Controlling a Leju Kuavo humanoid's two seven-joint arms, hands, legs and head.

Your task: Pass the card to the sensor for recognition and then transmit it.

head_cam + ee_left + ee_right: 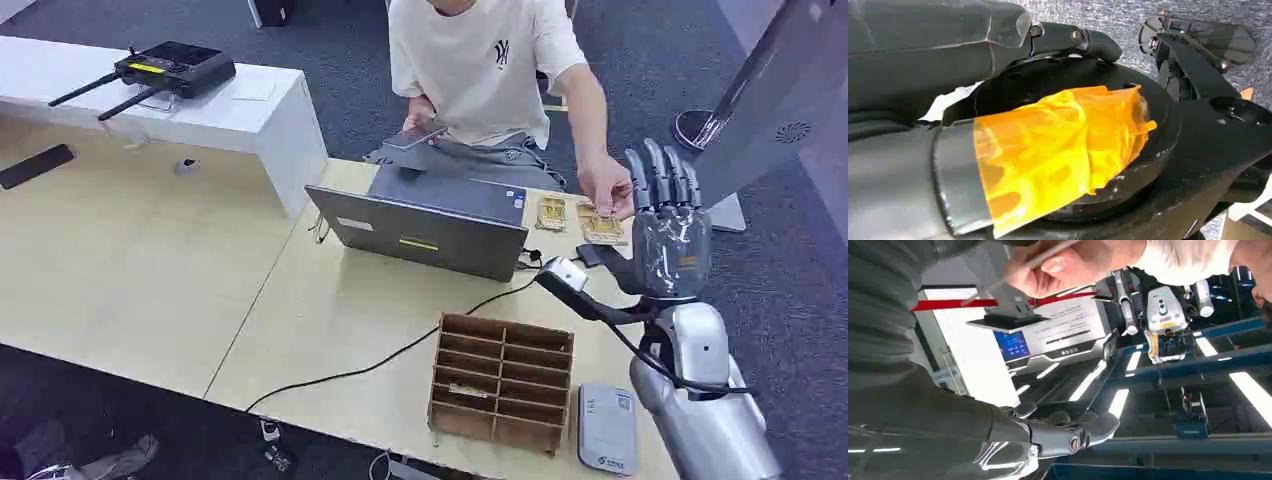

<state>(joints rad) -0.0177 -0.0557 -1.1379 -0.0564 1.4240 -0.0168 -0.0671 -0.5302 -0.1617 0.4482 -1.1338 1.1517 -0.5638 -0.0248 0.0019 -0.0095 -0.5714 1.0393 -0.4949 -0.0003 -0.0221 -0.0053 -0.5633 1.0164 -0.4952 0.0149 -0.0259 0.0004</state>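
My right hand (668,225) is raised over the table's far right corner, fingers straight up and apart, holding nothing. A person in a white T-shirt (480,60) reaches a hand (607,185) right up to my fingers. In the right wrist view that person's hand (1063,265) pinches a thin card (1013,277), seen edge-on, close to my palm (908,340); whether they touch I cannot tell. My thumb (1068,435) sticks out free. A grey card reader (607,428) lies at the near table edge. The left hand's dark cover (923,45) shows close up, its fingers unclear.
An open laptop (430,225) stands mid-table with a cable running off the front. A wooden slotted rack (503,380) sits beside the reader. Wooden pieces (551,212) lie beside my right hand. The person's other hand holds a phone (415,135).
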